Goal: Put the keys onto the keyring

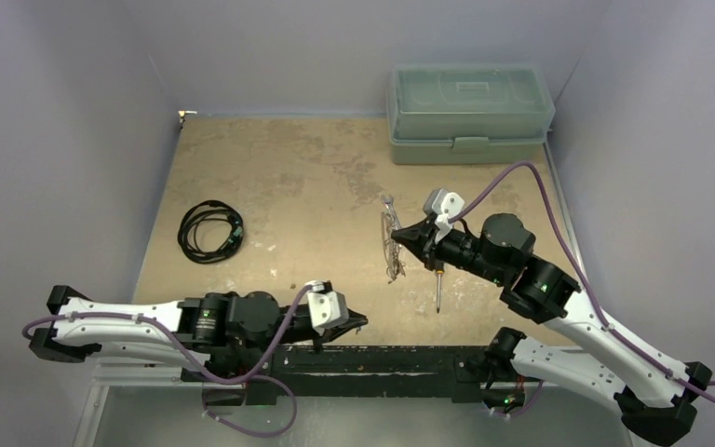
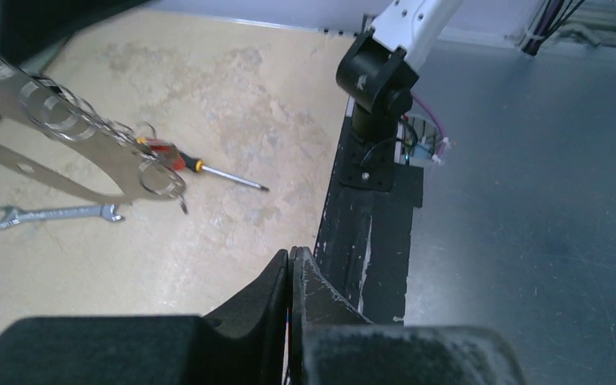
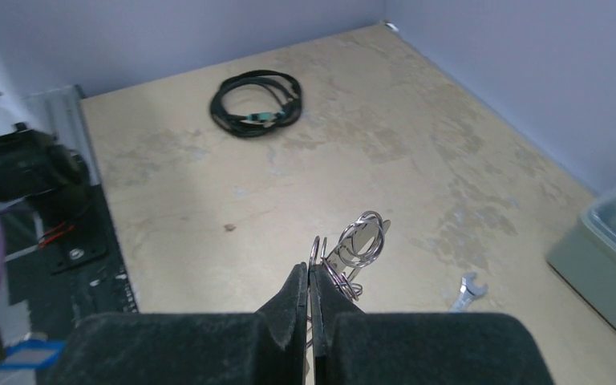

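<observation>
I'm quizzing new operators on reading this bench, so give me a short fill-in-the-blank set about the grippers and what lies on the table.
1. The right gripper is ____ on the keyring.
2. The left gripper is closed and holds ____.
3. The coiled black cable lies nearer the ____ arm.
Missing words: shut; a key; left.

Lab test cell, grey walls (image 1: pixel 56 140), scuffed tabletop (image 1: pixel 289 177)
</observation>
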Robot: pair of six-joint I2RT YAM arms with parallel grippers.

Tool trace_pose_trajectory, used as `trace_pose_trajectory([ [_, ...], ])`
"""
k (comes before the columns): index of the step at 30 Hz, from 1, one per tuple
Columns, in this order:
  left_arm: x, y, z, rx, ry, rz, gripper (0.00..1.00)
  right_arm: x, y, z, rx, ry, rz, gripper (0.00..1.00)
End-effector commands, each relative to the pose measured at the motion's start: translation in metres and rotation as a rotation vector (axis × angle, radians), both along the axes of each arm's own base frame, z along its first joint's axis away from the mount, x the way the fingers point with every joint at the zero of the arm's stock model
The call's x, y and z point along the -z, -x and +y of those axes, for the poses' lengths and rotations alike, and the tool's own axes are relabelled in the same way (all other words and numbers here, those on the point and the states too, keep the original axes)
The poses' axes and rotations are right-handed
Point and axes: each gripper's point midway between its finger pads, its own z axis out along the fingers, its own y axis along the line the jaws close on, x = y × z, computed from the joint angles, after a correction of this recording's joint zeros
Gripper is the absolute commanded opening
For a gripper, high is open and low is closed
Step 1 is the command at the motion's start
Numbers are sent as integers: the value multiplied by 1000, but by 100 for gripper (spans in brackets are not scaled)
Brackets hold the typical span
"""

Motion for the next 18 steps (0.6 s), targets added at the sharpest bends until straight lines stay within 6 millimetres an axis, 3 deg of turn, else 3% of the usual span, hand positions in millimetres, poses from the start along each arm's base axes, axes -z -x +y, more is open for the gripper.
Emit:
trace_pose_trajectory([
  [1, -43, 2, 18, 58, 109, -109, 0, -37, 35, 20, -242, -80, -90, 0],
  [4, -62, -1, 33, 39, 167, -113, 0, -38, 52, 28, -352, -90, -100, 0],
  [8, -81, -4, 47, 5, 214, -73, 0, -30, 55, 36, -374, -74, -117, 0],
  [12, -93, -9, 56, -46, 214, -3, 0, -13, 60, 50, -363, 7, -162, 0],
  [18, -108, 3, 59, -6, 201, 80, 0, 10, 66, 63, -357, 112, -220, 0],
])
